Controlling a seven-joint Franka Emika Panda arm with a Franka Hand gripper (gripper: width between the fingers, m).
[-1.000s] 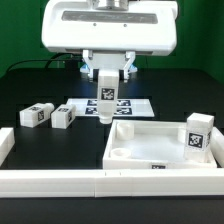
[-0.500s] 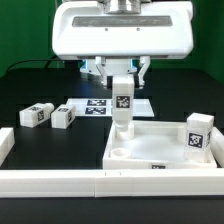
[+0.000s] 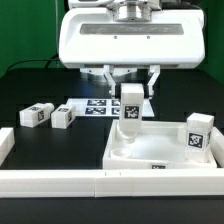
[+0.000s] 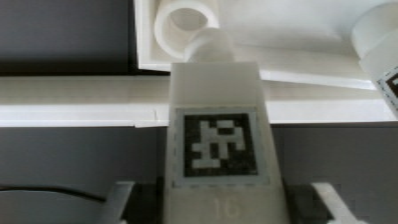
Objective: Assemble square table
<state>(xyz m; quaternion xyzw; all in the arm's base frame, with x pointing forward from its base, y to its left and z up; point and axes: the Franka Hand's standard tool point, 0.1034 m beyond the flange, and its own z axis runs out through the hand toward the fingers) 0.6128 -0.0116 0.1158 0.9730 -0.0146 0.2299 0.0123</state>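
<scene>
The square white panel point(image 3: 160, 150) with a raised rim lies at the exterior view's right. One tagged leg post point(image 3: 197, 136) stands upright in its near right corner. My gripper point(image 3: 129, 92) is shut on another tagged leg post point(image 3: 129, 112) and holds it upright over the panel's far left corner, its lower end at the rim. In the wrist view the held leg point(image 4: 221, 130) fills the middle, its tip pointing at a round corner socket point(image 4: 180, 22). Two more leg posts point(image 3: 39, 114) point(image 3: 65, 117) lie on the table at the left.
Long white border rails point(image 3: 60, 183) run along the front, with a short one point(image 3: 5, 146) at the left. The marker board point(image 3: 97, 106) lies on the black table behind the held leg.
My gripper has carried the leg post toward the exterior view's right and slightly lower, from over the marker board to the panel's far left corner.
</scene>
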